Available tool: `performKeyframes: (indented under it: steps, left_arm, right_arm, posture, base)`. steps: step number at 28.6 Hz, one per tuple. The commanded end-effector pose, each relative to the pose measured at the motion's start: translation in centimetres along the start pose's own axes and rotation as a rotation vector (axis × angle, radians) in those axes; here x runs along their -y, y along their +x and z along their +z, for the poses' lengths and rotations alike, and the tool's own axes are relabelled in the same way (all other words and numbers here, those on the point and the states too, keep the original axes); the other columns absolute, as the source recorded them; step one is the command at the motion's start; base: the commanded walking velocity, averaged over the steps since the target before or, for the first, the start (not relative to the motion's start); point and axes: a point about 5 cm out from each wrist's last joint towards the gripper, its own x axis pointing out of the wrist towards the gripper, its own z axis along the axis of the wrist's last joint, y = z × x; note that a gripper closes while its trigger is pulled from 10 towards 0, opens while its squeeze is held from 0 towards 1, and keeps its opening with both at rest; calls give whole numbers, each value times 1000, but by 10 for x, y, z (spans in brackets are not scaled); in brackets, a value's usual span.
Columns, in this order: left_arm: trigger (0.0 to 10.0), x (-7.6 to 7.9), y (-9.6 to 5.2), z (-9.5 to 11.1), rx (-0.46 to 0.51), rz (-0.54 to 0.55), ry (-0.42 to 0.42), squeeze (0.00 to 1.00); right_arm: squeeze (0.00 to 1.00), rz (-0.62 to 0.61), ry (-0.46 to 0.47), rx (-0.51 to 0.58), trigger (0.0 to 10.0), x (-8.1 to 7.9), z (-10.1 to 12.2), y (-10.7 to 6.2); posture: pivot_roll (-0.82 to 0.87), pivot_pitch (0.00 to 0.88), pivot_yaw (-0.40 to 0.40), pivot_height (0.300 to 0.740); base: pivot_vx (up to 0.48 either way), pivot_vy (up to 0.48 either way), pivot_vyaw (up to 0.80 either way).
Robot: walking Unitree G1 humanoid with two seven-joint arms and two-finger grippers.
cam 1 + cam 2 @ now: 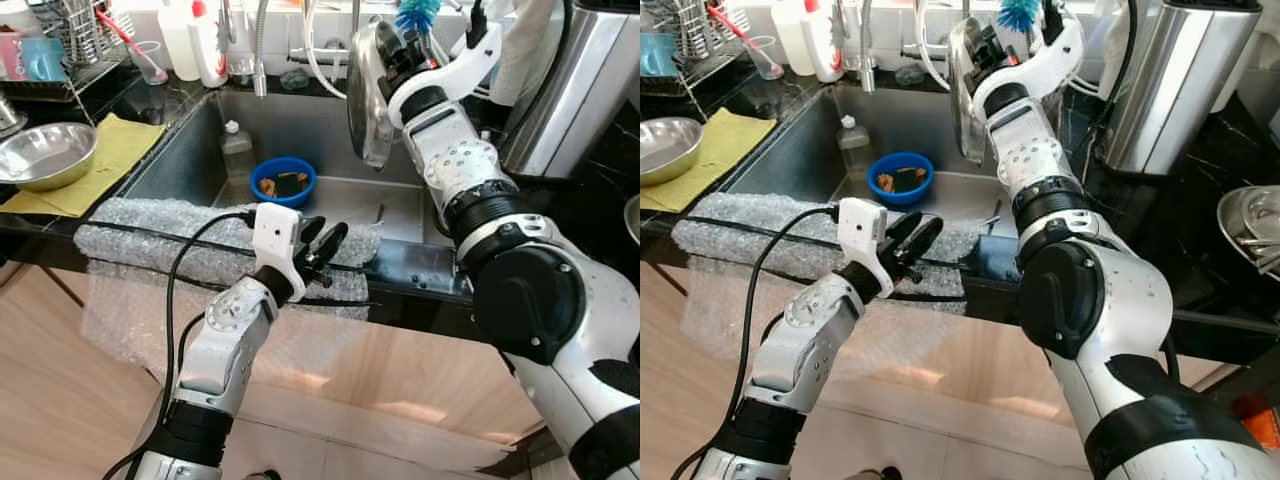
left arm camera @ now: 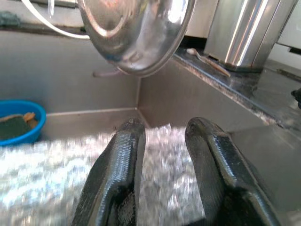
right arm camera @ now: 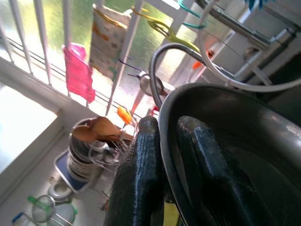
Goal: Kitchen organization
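- Wrap (image 1: 200, 250) lies just below my left gripper (image 1: 322, 243), whose fingers hang apart and empty over the sink's (image 1: 400, 205) front edge.
- Beyond it, down in the sink, a blue bowl (image 1: 283, 181) of sponges and scouring pads and a bottle (image 1: 236, 148) look untouched, so I judge much is left.
- Farthest, my right gripper (image 1: 385, 45) is clamped on the pan's (image 1: 366, 100) rim, one finger inside, one outside; the pan is shiny steel, lifted clear above the sink.

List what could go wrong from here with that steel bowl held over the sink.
1. The right gripper pinches only the rim of the steel bowl, held on edge; it might slip and drop into the sink.
2. Swinging it could knock the faucet or hoses close by.
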Motion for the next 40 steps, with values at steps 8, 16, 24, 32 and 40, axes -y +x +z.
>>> performKeyframes:
  steps: [8,16,24,32,40]
  left_arm:
    - [10000,8,-5,4,-7,-15,3,0]
    - [10000,13,-6,4,-13,-19,-13,0]
    - [10000,17,-9,5,-20,-23,-14,0]
    - [10000,20,-12,3,-38,-29,-7,0]
    - [10000,26,-16,2,-58,-36,-15,0]
  right_arm:
    - [0,-270,-372,-121,10000,23,-9,-6]
    - [0,-355,-601,-223,10000,41,-7,-14]
    - [0,-350,-604,-275,10000,50,-17,-19]
    - [0,-350,-527,-294,10000,55,-31,-22]
    - [0,-391,-475,-295,10000,64,-35,-27]
  posture:
    - [70,103,-9,740]
    - [69,114,-17,740]
    - [82,129,-21,740]
    - [97,142,-19,740]
    - [110,151,-19,740]
  base:
    - [0,0,0]
    - [0,0,0]
    - [0,0,0]
    - [0,0,0]
    - [0,0,0]
